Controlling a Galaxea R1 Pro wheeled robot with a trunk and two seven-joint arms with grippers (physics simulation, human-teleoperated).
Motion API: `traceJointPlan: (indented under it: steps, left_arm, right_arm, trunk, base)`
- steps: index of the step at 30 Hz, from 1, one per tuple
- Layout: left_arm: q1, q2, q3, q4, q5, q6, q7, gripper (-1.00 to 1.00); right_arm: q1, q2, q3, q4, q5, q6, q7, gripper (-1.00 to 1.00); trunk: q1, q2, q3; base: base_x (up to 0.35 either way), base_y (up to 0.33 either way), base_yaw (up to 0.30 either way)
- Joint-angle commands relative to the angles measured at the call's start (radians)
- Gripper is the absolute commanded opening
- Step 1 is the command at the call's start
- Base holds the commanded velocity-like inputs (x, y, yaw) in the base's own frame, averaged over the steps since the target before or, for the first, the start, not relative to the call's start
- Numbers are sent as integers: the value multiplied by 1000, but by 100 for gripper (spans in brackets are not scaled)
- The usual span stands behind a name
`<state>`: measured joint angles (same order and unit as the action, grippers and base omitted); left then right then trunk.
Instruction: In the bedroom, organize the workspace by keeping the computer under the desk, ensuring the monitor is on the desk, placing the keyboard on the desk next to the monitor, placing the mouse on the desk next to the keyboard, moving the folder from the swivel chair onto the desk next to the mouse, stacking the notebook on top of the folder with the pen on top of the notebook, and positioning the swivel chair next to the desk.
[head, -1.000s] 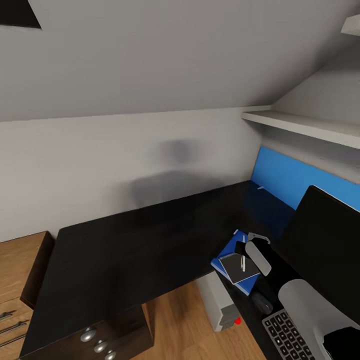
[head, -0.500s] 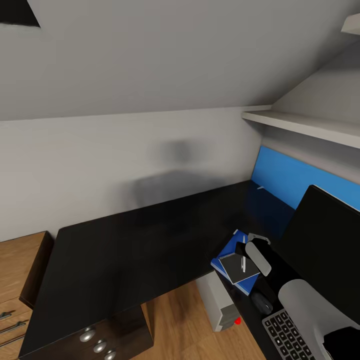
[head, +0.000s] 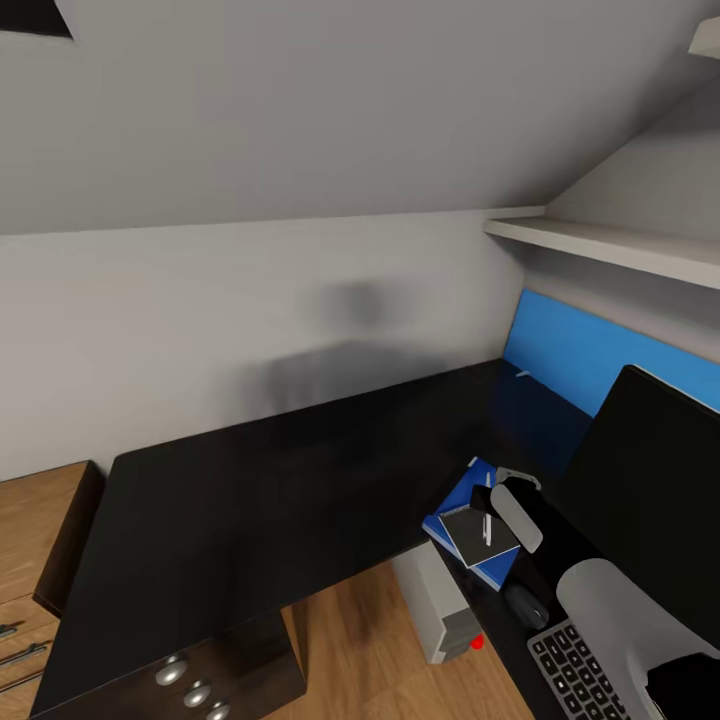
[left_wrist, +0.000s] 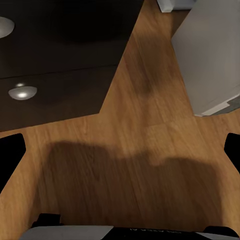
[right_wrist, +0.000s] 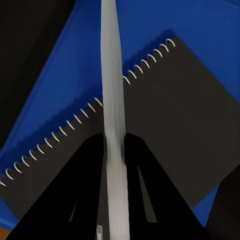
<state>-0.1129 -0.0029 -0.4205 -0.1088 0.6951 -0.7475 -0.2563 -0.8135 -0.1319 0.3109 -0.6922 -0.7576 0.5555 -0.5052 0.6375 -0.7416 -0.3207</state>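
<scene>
The glossy black desk (head: 250, 500) carries the blue folder (head: 458, 505) near its inner corner, with the dark spiral notebook (head: 470, 540) on top. My right gripper (head: 492, 505) is shut on the white pen (head: 487, 530) above the notebook. The right wrist view shows the pen (right_wrist: 112, 90) pinched by the gripper (right_wrist: 114, 145) over the notebook (right_wrist: 180, 115) and folder (right_wrist: 145, 30). The mouse (head: 522, 603), keyboard (head: 578, 672) and monitor (head: 650, 480) sit along the desk's right side. The computer (head: 440, 600) stands underneath. My left gripper (left_wrist: 120, 150) hangs open over the floor. The swivel chair is out of view.
Dark drawers with silver knobs (head: 180, 670) hang under the desk's near left end, and the knobs are clear of my left gripper. A light wooden chest (head: 30, 520) stands at far left. A white shelf (head: 600, 245) and blue back panel (head: 560, 360) rise behind the monitor.
The head camera has shifted slightly, so the whole picture has drifted a little. The right gripper, pen and desk items keep their places.
</scene>
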Motion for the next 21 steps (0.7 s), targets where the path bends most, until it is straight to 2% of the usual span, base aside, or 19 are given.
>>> traceJointPlan:
  steps: [1, 21]
  left_arm:
    - [-1, 0, -3, 1, 11, -3, -8, 100]
    - [-1, -2, -4, 1, 12, 0, -6, 100]
  right_arm:
    - [-1, -2, 7, -1, -11, 0, -9, -100]
    - [-1, -1, 7, 9, -11, 0, -9, -100]
  trunk:
    - [4, -8, -5]
    - [81, -148, -67]
  base:
    - [0, 0, 0]
    - [0, 0, 0]
